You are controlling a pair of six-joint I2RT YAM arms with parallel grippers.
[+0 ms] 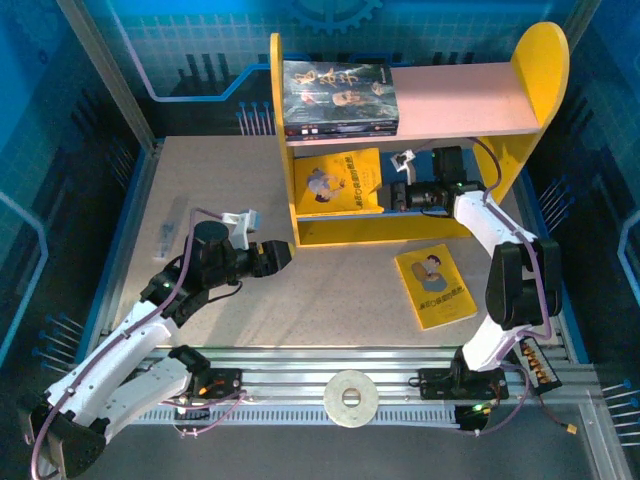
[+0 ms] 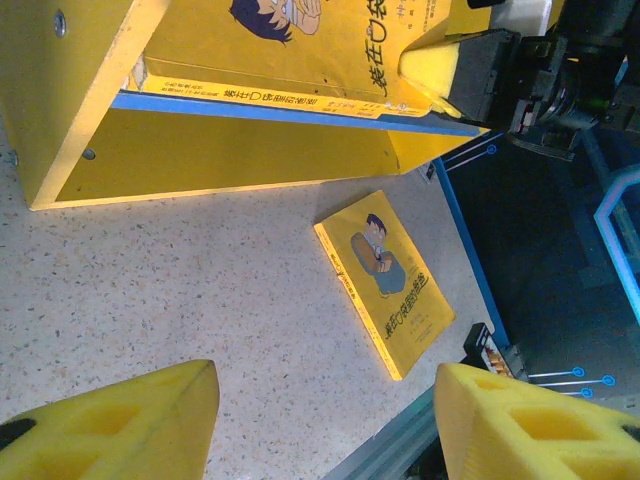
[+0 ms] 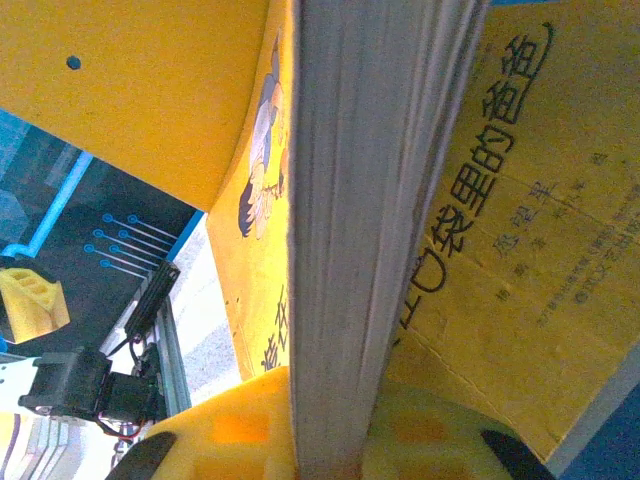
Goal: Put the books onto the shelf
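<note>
Blue panels printed with circuit lines wall in a pale speckled surface (image 1: 300, 300), and the shelf (image 1: 541, 62) stands at its far side, open front facing the arms. We see the right hand (image 1: 403, 190) reaching into the shelf's lower tier, its yellow pads (image 3: 235, 432) clamped together on the page edge of the held yellow book (image 1: 338, 182), which sits on another yellow book on the blue lower board toward the shelf's left panel. The left hand (image 2: 330, 420) hovers in front of that left panel with its fingers well apart, holding nothing and touching nothing. Dark books (image 1: 338, 98) lie stacked at the left end of the shelf's pink upper board, whose right part is bare. A loose yellow book (image 1: 434, 286) lies flat on the surface in front of the shelf's right half, apart from the shelf and from both hands. Bare surface runs between the left hand and the shelf front. The yellow covers carry a cartoon figure and the characters 口袋里的爸爸. We cannot read the lettering on the dark covers.
</note>
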